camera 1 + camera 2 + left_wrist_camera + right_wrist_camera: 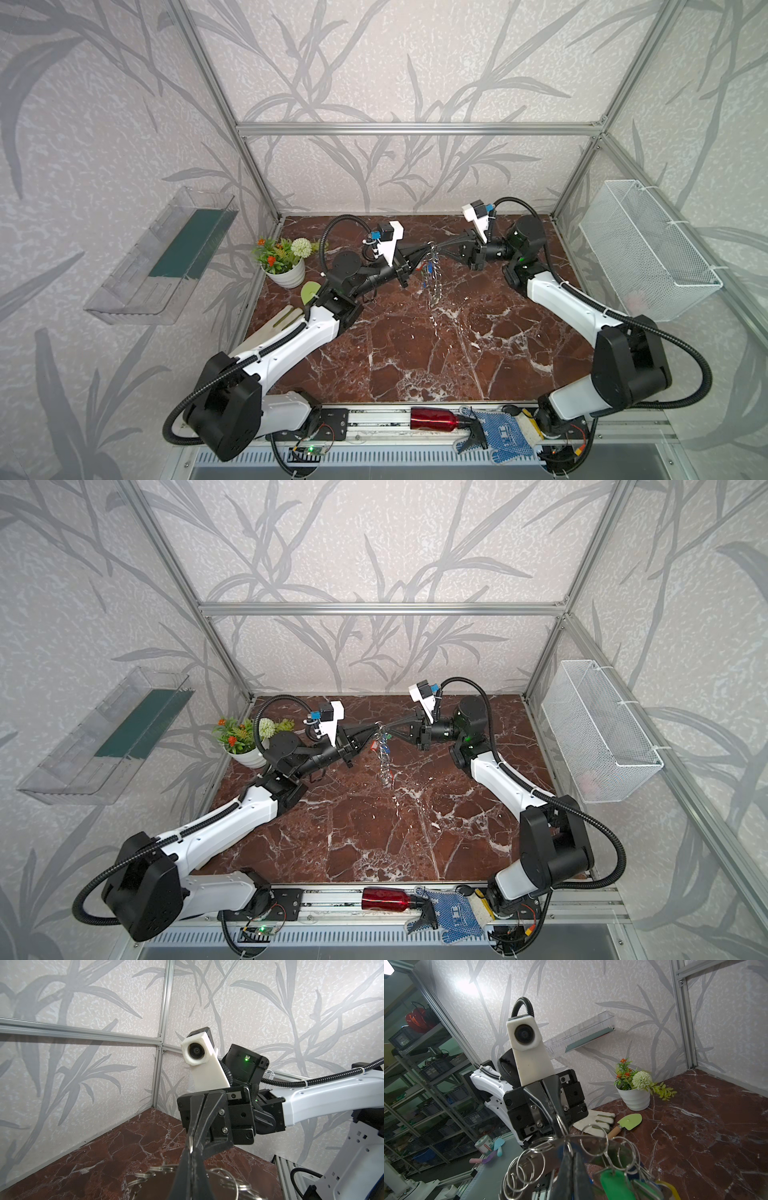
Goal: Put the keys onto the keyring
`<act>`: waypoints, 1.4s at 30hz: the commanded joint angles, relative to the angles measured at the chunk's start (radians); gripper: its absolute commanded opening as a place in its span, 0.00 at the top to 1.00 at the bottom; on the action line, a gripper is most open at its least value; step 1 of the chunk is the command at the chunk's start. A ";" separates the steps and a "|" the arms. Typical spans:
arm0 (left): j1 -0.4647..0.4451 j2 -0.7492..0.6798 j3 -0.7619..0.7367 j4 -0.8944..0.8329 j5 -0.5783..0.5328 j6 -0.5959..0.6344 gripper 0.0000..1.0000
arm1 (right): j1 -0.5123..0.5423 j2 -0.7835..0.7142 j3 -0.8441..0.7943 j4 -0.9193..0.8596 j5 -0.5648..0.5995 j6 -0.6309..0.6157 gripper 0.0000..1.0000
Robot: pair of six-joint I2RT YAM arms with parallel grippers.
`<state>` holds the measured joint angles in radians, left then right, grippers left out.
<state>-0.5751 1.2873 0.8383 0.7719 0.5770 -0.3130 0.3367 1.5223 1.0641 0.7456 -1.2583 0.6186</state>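
Two grips on the keyring point(432, 279): left gripper point(424, 252) and right gripper point(437, 246) are both pinched shut on its upper rim, tips almost meeting. Ring hangs edge-on over the table point(415, 353). Tagged keys point(613, 1182) (green, blue, yellow) dangle from its clips. Judged step: late, steadying or handover. Next move calls for freeing one grip only, the other holding firm.

The red-brown marble counter point(415, 353) carries a white flower pot point(286, 275). A green trowel point(309, 293) lies just beside the pot. A pale glove point(277, 321) lies near it.
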 commanded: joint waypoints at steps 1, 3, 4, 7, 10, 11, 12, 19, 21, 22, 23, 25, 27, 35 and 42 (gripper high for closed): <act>-0.015 0.012 0.044 0.181 -0.012 -0.033 1.00 | 0.013 0.015 0.008 -0.042 -0.021 -0.019 0.99; -0.015 0.025 0.035 0.218 -0.021 -0.063 1.00 | 0.013 0.018 0.010 -0.043 -0.026 -0.016 0.95; -0.015 0.031 0.034 0.230 -0.022 -0.075 1.00 | 0.013 0.018 0.011 -0.043 -0.027 -0.015 0.94; -0.017 0.053 0.041 0.258 -0.016 -0.105 1.00 | 0.013 0.022 0.012 -0.043 -0.014 -0.020 0.91; -0.019 0.063 0.041 0.272 -0.015 -0.114 1.00 | 0.013 0.027 0.021 -0.048 -0.006 -0.025 0.85; -0.019 0.064 0.040 0.271 -0.014 -0.116 1.00 | 0.011 0.028 0.026 -0.050 0.001 -0.025 0.82; -0.019 0.064 0.038 0.269 -0.013 -0.114 1.00 | 0.012 0.031 0.031 -0.054 0.006 -0.026 0.80; -0.019 0.042 0.008 0.247 -0.030 -0.096 1.00 | 0.003 0.030 0.044 -0.068 0.025 -0.033 0.76; -0.017 0.035 0.003 0.235 -0.041 -0.092 1.00 | -0.009 0.020 0.034 -0.068 0.035 -0.031 0.72; -0.018 0.032 -0.002 0.234 -0.047 -0.092 1.00 | -0.016 0.014 0.027 -0.072 0.043 -0.032 0.71; -0.016 0.030 -0.003 0.234 -0.051 -0.093 1.00 | -0.027 0.007 0.019 -0.076 0.053 -0.031 0.70; -0.016 0.032 -0.004 0.233 -0.054 -0.096 1.00 | -0.045 -0.008 0.005 -0.079 0.067 -0.027 0.69; -0.015 0.034 0.000 0.236 -0.054 -0.104 1.00 | -0.065 -0.030 -0.013 -0.087 0.085 -0.031 0.66; -0.008 0.052 0.011 0.246 -0.010 -0.140 1.00 | -0.098 -0.114 -0.026 -0.214 0.158 -0.117 0.59; -0.006 0.074 0.027 0.267 0.067 -0.195 1.00 | -0.034 -0.151 0.024 -0.308 0.160 -0.216 0.53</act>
<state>-0.5861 1.3628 0.8307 0.9302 0.6037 -0.4641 0.2859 1.4117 1.0538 0.4923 -1.1099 0.4698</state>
